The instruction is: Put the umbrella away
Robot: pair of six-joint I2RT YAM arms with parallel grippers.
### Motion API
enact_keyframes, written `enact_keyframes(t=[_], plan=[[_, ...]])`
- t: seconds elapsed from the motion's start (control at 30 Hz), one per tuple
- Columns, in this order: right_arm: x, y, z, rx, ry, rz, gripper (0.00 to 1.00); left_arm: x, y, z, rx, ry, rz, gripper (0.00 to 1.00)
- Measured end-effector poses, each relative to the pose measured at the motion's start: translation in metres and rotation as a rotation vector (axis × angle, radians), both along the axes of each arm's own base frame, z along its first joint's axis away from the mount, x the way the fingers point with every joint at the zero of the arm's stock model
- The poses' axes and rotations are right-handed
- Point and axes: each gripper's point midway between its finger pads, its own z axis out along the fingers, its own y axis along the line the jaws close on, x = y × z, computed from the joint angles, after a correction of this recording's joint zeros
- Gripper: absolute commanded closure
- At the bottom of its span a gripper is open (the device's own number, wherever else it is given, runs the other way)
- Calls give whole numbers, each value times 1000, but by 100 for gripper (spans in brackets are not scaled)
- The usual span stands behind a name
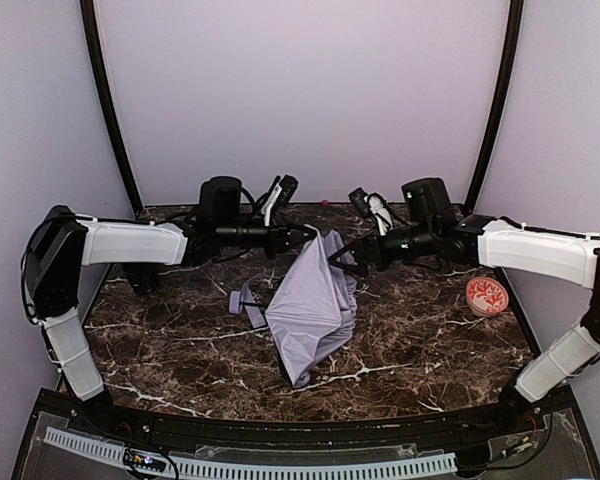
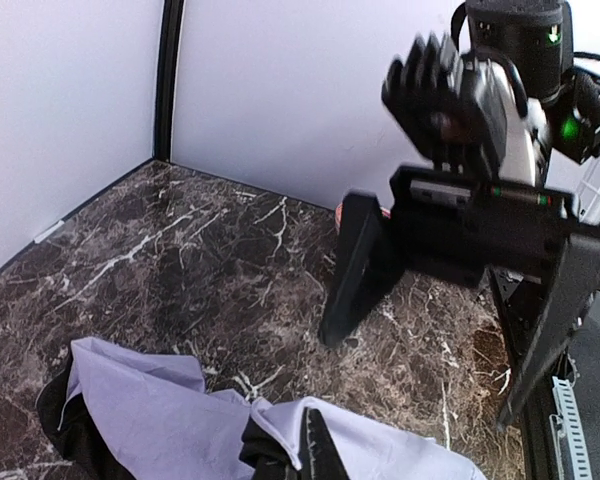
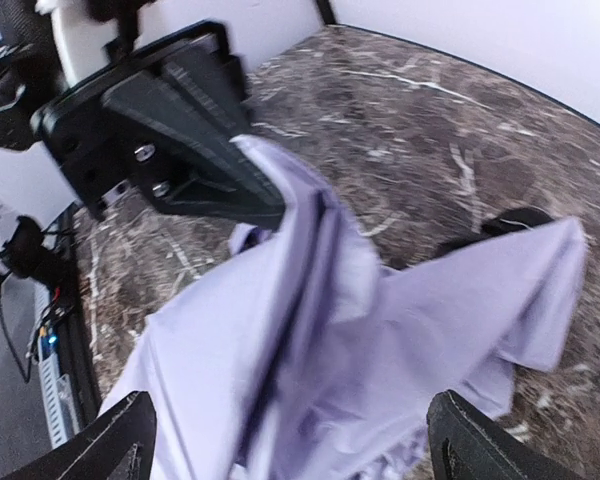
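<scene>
The umbrella [image 1: 310,310] is a pale lavender canopy with black lining, hanging limp in the middle of the marble table, with its small handle [image 1: 245,300] resting on the surface at its left. My left gripper [image 1: 312,237] is shut on the top edge of the fabric and holds it up. In the left wrist view the fabric [image 2: 160,420] is pinched at my fingertip [image 2: 315,450]. My right gripper [image 1: 345,258] is wide open just right of the raised fabric. In the right wrist view its fingers [image 3: 100,445] straddle the canopy [image 3: 330,340] without closing on it.
A small red-and-white patterned disc [image 1: 488,295] lies at the table's right edge. Lavender walls and black corner posts enclose the dark marble table [image 1: 180,360]. The two grippers are close together over the table's back centre.
</scene>
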Motion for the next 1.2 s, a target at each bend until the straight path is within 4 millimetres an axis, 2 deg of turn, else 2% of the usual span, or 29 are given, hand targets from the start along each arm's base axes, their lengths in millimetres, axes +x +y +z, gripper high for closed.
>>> enact_keyframes(t=[0.13,0.17,0.27,0.4,0.47,0.5,0.63,0.77,0.87,0.97,1.0,1.07,1.2], plan=[[-27,33,-8,35,31,132,18,-14,-3,25,-36,-44,-23,100],[-31,39,-14,33,54,151,24,-18,-4,30,-47,-56,-30,100],[-32,44,-30,21,98,162,62,-27,-5,40,-68,-75,-49,100],[-34,49,-27,49,115,178,100,-32,-3,48,-79,-86,-55,98],[-37,51,-23,66,113,198,100,-32,-1,51,-80,-91,-46,67],[-38,52,-21,75,115,206,100,-32,1,51,-74,-96,-37,55],[-40,51,-11,90,111,201,100,-29,12,59,-34,-113,32,46],[-24,47,5,102,109,107,100,-38,39,75,23,-161,157,39],[-1,42,19,117,122,-16,100,-69,54,94,42,-209,230,35],[18,38,33,163,146,-133,100,-99,61,101,35,-190,252,25],[23,36,36,174,155,-168,100,-107,61,97,35,-165,256,21],[33,33,42,193,163,-235,100,-114,62,78,54,-112,271,4],[49,29,60,233,141,-353,100,-126,62,7,176,9,305,1]])
